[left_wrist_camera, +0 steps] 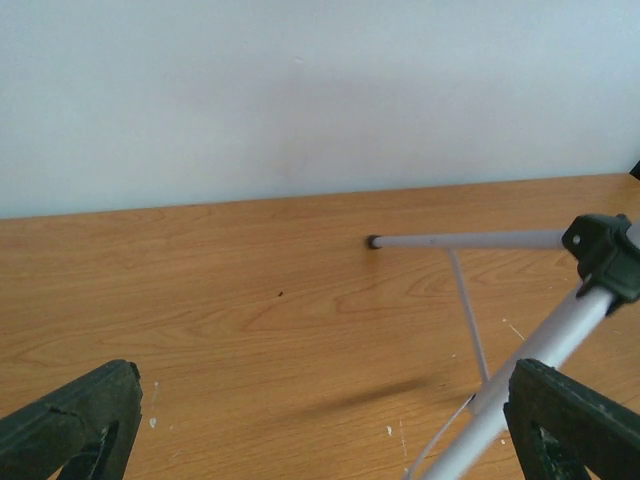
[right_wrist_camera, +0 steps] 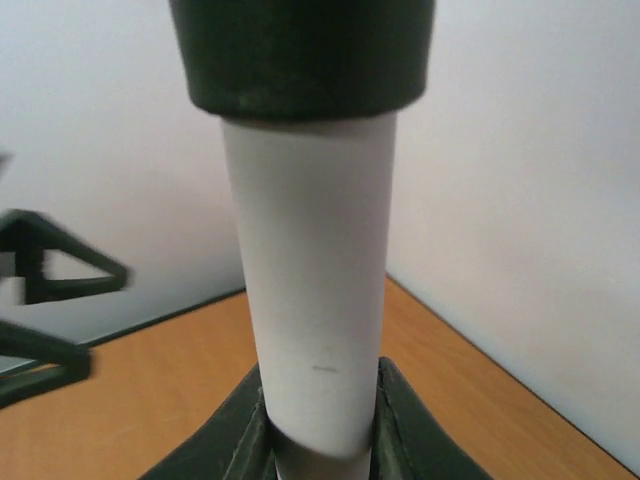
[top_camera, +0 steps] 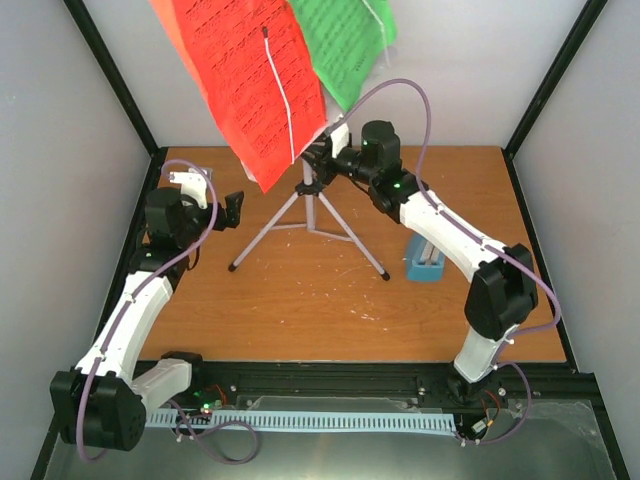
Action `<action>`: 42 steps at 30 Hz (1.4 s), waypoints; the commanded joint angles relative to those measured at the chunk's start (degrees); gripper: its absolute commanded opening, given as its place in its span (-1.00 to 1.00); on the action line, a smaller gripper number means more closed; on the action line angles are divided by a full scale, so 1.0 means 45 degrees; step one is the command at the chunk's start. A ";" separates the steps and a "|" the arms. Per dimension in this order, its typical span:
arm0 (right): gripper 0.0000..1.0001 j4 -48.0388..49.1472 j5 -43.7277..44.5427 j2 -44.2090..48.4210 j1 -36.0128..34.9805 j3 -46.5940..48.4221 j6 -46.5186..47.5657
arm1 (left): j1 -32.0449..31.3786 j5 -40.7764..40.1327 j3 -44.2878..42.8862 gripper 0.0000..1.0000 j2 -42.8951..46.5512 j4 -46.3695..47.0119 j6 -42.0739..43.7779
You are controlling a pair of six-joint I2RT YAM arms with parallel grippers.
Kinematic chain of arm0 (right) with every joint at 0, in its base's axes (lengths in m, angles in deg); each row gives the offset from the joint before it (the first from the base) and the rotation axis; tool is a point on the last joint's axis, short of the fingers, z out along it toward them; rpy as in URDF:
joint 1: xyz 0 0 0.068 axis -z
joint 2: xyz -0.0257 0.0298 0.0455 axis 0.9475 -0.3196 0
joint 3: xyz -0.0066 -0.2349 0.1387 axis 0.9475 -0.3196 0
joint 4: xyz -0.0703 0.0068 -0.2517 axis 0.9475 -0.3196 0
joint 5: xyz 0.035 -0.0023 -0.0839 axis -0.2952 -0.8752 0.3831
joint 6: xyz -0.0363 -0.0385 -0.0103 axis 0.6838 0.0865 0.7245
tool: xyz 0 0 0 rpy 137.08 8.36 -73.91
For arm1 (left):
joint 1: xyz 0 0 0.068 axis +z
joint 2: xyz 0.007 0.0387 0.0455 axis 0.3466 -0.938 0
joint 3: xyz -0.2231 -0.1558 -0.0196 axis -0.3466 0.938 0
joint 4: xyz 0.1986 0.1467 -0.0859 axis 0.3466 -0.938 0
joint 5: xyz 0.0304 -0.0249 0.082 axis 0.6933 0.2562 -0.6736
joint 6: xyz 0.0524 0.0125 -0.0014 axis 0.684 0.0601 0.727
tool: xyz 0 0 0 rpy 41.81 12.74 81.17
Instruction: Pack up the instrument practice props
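Observation:
The music stand stands on silver tripod legs at the back middle of the table. Red music sheets and green music sheets sit on its desk near the camera. My right gripper is shut on the stand's white pole, with a finger on each side. My left gripper is open and empty, left of the tripod, with one silver leg just inside its right finger. The blue metronome lies on the table under my right forearm.
The wooden table is walled by white panels with black frame posts. A grey cable-track strip runs along the near edge between the arm bases.

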 commanded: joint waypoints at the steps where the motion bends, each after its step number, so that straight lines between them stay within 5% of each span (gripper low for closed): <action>1: -0.94 -0.0366 0.5290 0.1435 0.0086 -0.0366 -0.0734 | 0.0065 -0.0116 -0.0229 0.99 0.0394 0.0189 -0.0024; 13: -0.95 -0.0461 1.3944 0.1509 -0.3487 -0.0423 -0.1659 | 0.0065 -0.1019 -0.0216 0.99 0.0762 -0.0001 -0.0335; 19: -0.94 -0.1887 1.6194 0.0450 -0.4555 0.1472 -0.3210 | 0.0065 -0.1549 -0.0231 0.99 0.1171 -0.0133 -0.0526; 24: -0.92 -0.1832 1.5756 0.0111 -0.4707 0.1525 -0.3768 | 0.0055 -0.1632 -0.0067 0.99 0.1638 -0.0053 -0.0500; 25: -0.83 -0.1848 1.5452 0.0126 -0.4711 0.1469 -0.3681 | 0.0064 -0.1641 -0.0033 0.99 0.1700 -0.0053 -0.0470; 26: -0.44 -0.1806 1.5084 0.0187 -0.4697 0.1338 -0.3526 | 0.0065 -0.1656 -0.0028 0.99 0.1776 -0.0070 -0.0464; 27: 0.27 -0.1610 1.4413 0.0358 -0.4700 0.1051 -0.3248 | 0.0065 -0.1675 -0.0020 0.99 0.1820 -0.0062 -0.0449; 28: 0.60 -0.1229 1.3705 0.0521 -0.4695 0.0751 -0.2864 | 0.0065 -0.1712 -0.0022 0.99 0.1852 -0.0049 -0.0427; 30: 0.87 -0.0619 1.2135 0.0957 -0.4666 0.0132 -0.1770 | 0.0065 -0.1824 -0.0031 0.99 0.1898 -0.0055 -0.0408; 36: 1.00 -0.0403 0.8827 0.2836 -0.4641 -0.2322 -0.0079 | 0.0065 -0.2036 0.0006 0.99 0.1947 -0.0057 -0.0324; 42: 1.00 0.1373 0.6948 0.5670 -0.3744 -0.6706 -0.0958 | 0.0065 -0.2208 0.0053 0.99 0.1872 0.0002 -0.0267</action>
